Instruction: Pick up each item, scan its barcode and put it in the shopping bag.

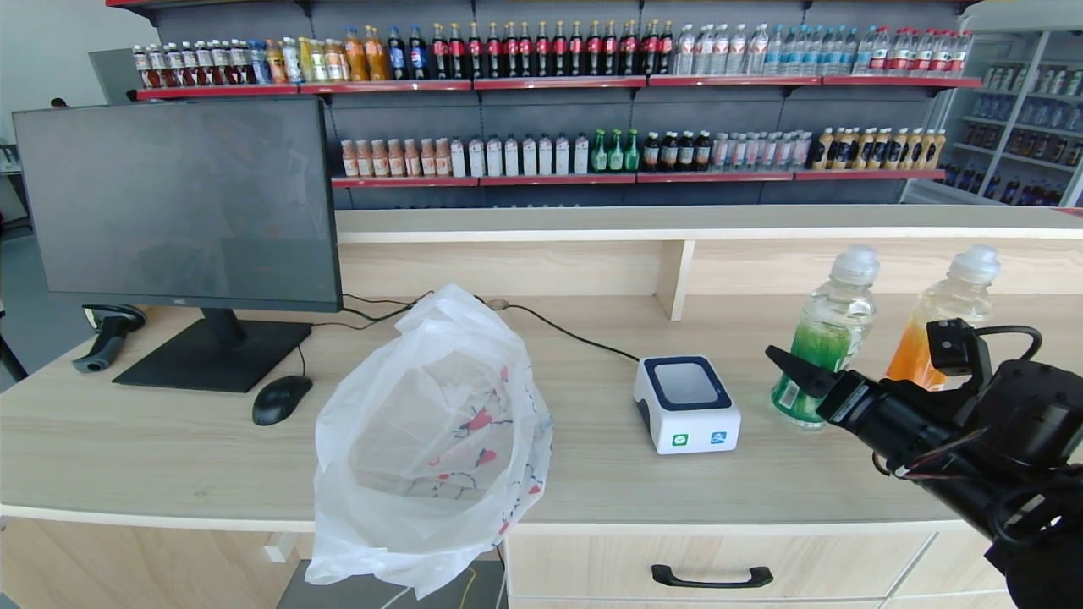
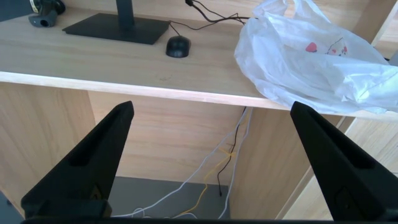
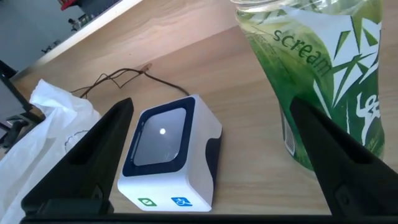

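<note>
One green bottle (image 1: 825,338) on wooden counter (image 1: 169,440), drink shelves (image 1: 550,83) behind, left hand (image 2: 211,106) and right hand (image 3: 211,104) released.

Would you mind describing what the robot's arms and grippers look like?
The right arm is black with rounded joints, looping black cables and a boxy camera on its wrist. Both the left gripper and right gripper have black, wedge-shaped tapering fingers.
</note>
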### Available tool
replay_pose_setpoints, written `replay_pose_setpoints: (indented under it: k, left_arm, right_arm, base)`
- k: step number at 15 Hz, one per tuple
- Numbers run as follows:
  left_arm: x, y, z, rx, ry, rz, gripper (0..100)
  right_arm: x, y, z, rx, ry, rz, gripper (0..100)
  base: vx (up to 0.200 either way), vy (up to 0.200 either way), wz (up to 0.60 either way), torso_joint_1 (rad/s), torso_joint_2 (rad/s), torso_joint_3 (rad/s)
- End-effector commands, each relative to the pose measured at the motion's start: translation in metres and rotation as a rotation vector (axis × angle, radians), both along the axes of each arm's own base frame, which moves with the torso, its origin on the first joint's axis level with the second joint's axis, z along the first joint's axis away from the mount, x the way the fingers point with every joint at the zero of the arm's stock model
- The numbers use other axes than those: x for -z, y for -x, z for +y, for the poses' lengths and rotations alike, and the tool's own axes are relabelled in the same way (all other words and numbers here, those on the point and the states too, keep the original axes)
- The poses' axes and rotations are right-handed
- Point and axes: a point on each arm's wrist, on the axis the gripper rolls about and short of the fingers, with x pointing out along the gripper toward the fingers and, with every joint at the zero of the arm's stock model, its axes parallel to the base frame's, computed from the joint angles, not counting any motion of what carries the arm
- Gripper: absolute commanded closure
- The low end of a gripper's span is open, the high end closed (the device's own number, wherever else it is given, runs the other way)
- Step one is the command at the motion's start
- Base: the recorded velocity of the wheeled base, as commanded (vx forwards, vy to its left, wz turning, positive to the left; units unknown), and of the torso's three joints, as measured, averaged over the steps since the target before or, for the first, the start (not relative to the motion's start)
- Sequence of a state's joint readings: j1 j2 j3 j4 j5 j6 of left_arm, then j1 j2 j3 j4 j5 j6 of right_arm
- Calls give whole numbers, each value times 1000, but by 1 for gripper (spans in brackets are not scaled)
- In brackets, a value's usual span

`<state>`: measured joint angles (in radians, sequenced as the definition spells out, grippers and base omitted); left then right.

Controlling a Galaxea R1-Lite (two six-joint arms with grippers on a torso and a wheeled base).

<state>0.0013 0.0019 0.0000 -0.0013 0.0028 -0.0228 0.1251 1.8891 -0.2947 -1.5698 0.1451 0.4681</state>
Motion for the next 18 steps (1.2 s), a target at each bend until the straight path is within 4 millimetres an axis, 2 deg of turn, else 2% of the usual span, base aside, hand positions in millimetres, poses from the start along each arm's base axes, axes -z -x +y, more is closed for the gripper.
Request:
replay_pose_setpoints:
  k: [1,4,6,7,11,18]
  left_arm:
    - [0,0,0,-1,0,-1,0]
    - [0,0,0,-1,0,-1,0]
    - [0,0,0,-1,2,-1,0]
    - [0,0,0,-1,0,-1,0]
    - [0,0,0,-1,0,-1,0]
    - [0,0,0,-1,0,-1,0]
  right_arm:
    - [1,1,-2,3,1,4,0]
    - [-1,9,-3,0,48,-7,0]
    - [-6,25,-4,-33,135,-35,0]
    - [-4,26,-4,-32,182,-38,0]
    - [8,19,-6,-16,217,2,0]
    - [10,14,-18,34,334,-17,0]
  base:
    - [0,0,0,0,0,0]
    - [0,0,0,0,0,0]
    - [0,0,0,0,0,0]
    - [0,0,0,0,0,0]
    - [0,0,0,0,0,0]
    - [0,0,0,0,0,0]
